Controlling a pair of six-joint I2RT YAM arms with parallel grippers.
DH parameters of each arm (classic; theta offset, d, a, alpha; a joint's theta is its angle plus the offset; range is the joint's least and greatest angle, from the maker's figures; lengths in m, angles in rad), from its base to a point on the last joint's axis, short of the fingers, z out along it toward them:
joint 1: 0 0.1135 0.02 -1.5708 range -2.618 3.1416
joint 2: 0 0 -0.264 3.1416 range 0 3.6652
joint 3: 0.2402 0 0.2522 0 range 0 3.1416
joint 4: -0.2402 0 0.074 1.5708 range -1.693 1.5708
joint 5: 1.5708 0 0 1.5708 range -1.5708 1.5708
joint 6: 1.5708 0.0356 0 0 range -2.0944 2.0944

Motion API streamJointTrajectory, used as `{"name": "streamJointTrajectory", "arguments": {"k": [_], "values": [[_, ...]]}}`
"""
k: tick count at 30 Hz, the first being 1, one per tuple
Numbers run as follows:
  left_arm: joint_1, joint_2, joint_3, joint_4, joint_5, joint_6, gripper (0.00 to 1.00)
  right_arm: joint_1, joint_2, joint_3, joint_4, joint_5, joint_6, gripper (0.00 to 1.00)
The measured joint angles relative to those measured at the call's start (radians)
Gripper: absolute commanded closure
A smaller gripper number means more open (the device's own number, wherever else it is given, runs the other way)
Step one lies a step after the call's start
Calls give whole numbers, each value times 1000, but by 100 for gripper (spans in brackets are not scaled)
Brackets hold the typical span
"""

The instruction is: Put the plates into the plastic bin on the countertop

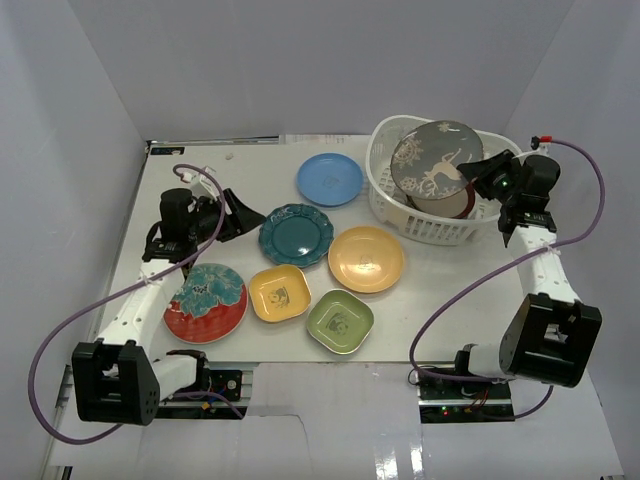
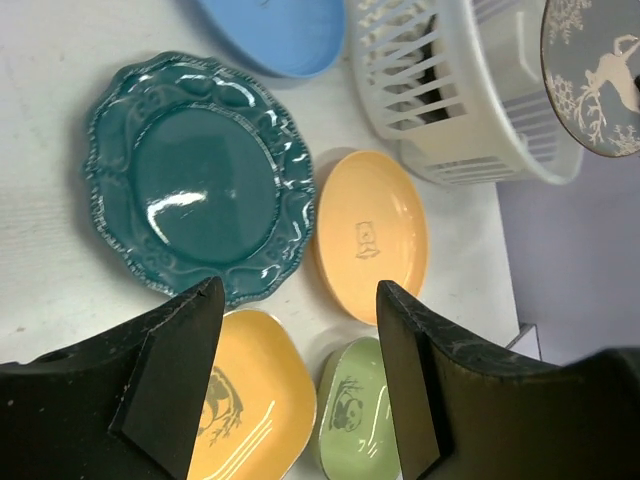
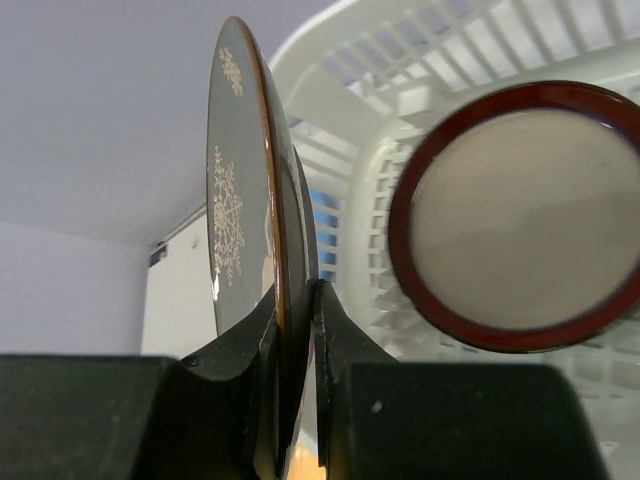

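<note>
Grey patterned plate is clamped edge-on at its rim by the right gripper, fingers closed down to the plate's thickness. It is held tilted over the plastic bin, which sits at the far right of the countertop; not yet released. Maroon-rimmed plate is already inside the bin, just beside the held one; contact between the two cannot be told. Step in hand is judged to be the drop-in. The plate should be lowered until its lower edge is carried by the bin floor before the jaws are opened, and kept off the maroon-rimmed plate so nothing is chipped. A release from height is to be avoided, and a slot next to the stored plate is preferred so room is left for the rest. Count: eight plates, one in the claw, one in the bin, six flat on the countertop. These are light blue, teal scalloped, orange, yellow squarish, green squarish, red with teal flower. One bin, two arms. Left gripper is spread wide and holds nothing, moving at the left just beside the teal plate.
</note>
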State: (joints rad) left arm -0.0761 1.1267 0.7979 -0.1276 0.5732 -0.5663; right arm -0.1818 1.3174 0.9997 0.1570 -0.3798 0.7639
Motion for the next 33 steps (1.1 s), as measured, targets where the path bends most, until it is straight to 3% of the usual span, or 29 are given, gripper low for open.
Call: {"name": "streamJointTrajectory", "arguments": {"k": [4,11,13,14,15,17,18,20,26,33], "values": [[0,52,23,-59,-61,22,21,-24,85,3,-40,32,-39,92],[0,193,99,-89,-111,27,21,-27,227,12,-116,84,-98,92],[0,226,100,-95,-122,27,20,-26,237,12,-127,97,-113,88],[0,240,100,-100,-127,27,20,-26,238,13,-129,101,-117,82],[0,254,100,-105,-134,27,20,-26,240,15,-130,104,-118,64],[0,280,101,-113,-145,27,20,-26,243,30,-135,113,-119,42],[0,294,105,-117,-152,27,20,-26,244,39,-135,120,-124,18],[0,329,127,-133,-168,30,20,-26,244,53,-138,135,-135,5],[-5,441,219,-165,-220,51,21,1,247,102,-198,252,-203,8],[-24,574,321,-213,-288,116,23,141,277,260,-285,609,-355,10]]}}
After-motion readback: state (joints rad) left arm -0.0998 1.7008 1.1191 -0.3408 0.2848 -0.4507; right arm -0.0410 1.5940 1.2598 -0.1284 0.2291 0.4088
